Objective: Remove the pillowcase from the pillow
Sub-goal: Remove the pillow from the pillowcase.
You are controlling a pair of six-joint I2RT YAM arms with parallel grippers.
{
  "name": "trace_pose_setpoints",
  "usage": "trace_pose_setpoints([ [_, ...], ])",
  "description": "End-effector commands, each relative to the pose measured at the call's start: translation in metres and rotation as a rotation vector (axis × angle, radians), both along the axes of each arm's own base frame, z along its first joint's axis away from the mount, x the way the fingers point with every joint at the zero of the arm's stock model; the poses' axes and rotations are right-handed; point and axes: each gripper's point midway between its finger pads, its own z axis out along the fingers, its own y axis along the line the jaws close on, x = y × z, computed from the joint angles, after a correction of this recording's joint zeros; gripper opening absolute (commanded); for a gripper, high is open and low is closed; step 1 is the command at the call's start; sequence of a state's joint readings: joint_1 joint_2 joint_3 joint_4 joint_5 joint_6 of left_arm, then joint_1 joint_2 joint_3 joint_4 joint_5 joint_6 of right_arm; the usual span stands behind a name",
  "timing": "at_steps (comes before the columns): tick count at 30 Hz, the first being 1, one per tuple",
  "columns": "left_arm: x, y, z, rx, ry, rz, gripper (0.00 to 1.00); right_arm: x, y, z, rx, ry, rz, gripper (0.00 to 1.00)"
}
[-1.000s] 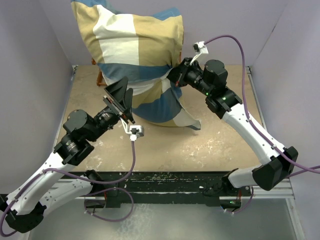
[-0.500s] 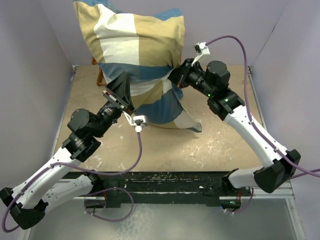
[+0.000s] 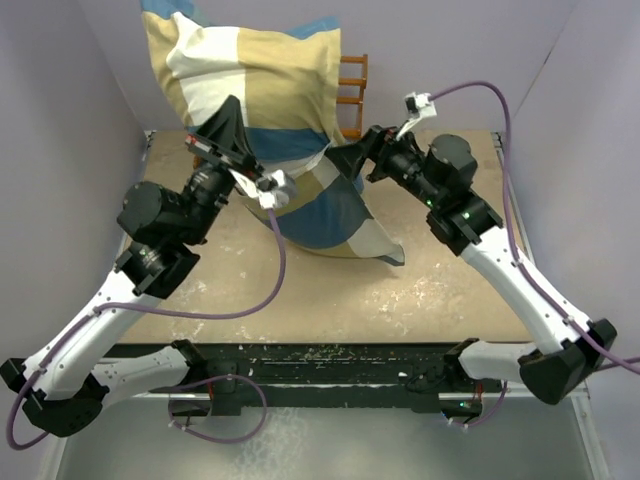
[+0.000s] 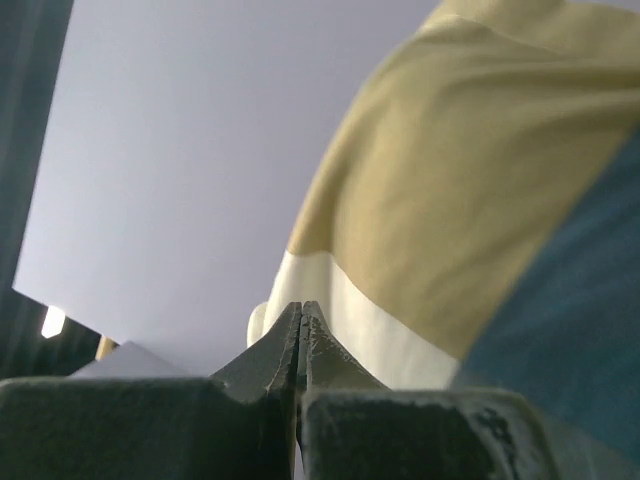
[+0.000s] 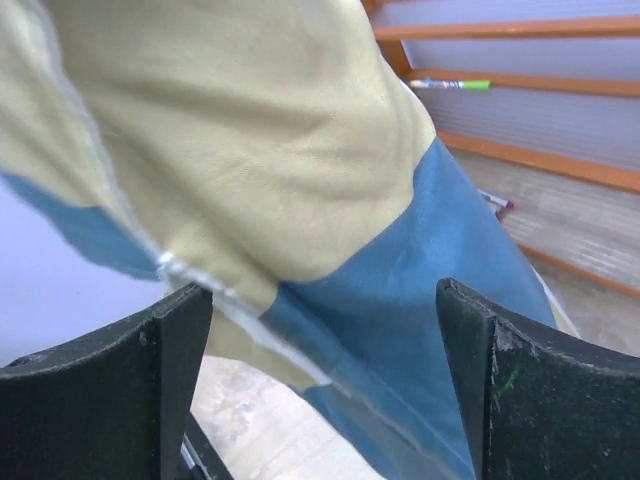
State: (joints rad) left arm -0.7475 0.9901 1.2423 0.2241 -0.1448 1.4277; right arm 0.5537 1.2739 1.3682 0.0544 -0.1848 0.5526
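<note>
The pillowcase (image 3: 262, 95), in tan, cream and blue blocks, stands bulging at the back of the table, and its loose blue end trails toward the front. The pillow is hidden inside it. My left gripper (image 3: 230, 110) is raised against the cover's left front and is shut. In the left wrist view its fingertips (image 4: 300, 308) meet with no fabric seen between them, the pillowcase (image 4: 470, 190) just beyond. My right gripper (image 3: 352, 155) is open beside the cover's right side. In the right wrist view the pillowcase (image 5: 300, 170) hangs ahead of the spread right gripper (image 5: 320, 292), not pinched.
An orange wooden rack (image 3: 354, 85) stands behind the pillowcase; the right wrist view shows pens on the rack (image 5: 520, 30). Pale grey walls close in the tan table (image 3: 430, 285) on three sides. Purple cables loop from both wrists.
The left gripper closed and rose to the cover's upper left. The right gripper let go of the pillowcase, opened wide and drew back right. The cover leaned slightly left.
</note>
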Motion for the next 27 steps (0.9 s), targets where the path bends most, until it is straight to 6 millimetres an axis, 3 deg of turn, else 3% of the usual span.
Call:
trace_pose_setpoints([
  [1, 0.006, 0.017, -0.004, -0.183, 0.249, -0.004, 0.0, -0.028, -0.027, 0.071, 0.153, -0.229, -0.052, 0.86],
  [4, 0.002, -0.001, -0.045, -0.068, 0.408, -0.079, 0.0, -0.038, -0.007, 0.067, 0.17, -0.234, 0.073, 0.81],
  [8, 0.005, -0.01, -0.08, -0.039, 0.54, -0.097, 0.02, -0.056, 0.041, 0.043, 0.114, -0.223, 0.318, 0.92],
  [11, 0.007, -0.015, -0.088, -0.058, 0.606, -0.109, 0.03, -0.078, 0.061, 0.035, 0.036, -0.329, 0.393, 0.99],
  [14, 0.009, -0.018, -0.084, -0.079, 0.614, -0.115, 0.02, -0.096, 0.062, 0.039, 0.001, -0.447, 0.39, 1.0],
  [17, 0.01, -0.022, -0.081, -0.09, 0.632, -0.127, 0.01, -0.104, 0.061, 0.046, 0.006, -0.496, 0.416, 1.0],
  [19, 0.011, -0.024, -0.081, -0.092, 0.639, -0.134, 0.01, -0.098, 0.066, 0.05, 0.008, -0.498, 0.413, 0.99],
  [20, 0.011, -0.025, -0.082, -0.091, 0.641, -0.137, 0.0, -0.09, 0.069, 0.052, 0.008, -0.481, 0.392, 0.95],
  [22, 0.011, -0.026, -0.08, -0.096, 0.639, -0.145, 0.0, -0.072, 0.078, 0.054, 0.003, -0.448, 0.36, 0.78],
  [24, 0.009, -0.026, -0.078, -0.101, 0.637, -0.148, 0.0, -0.059, 0.088, 0.047, 0.027, -0.37, 0.35, 0.36],
  [25, 0.009, -0.025, -0.077, -0.102, 0.636, -0.148, 0.02, -0.045, 0.084, 0.049, 0.049, -0.337, 0.292, 0.07],
  [26, 0.008, -0.024, -0.076, -0.1, 0.637, -0.147, 0.09, -0.03, 0.076, 0.05, 0.078, -0.288, 0.226, 0.0],
  [27, 0.006, -0.023, -0.075, -0.099, 0.638, -0.151, 0.29, -0.015, 0.064, 0.052, 0.117, -0.249, 0.175, 0.0],
])
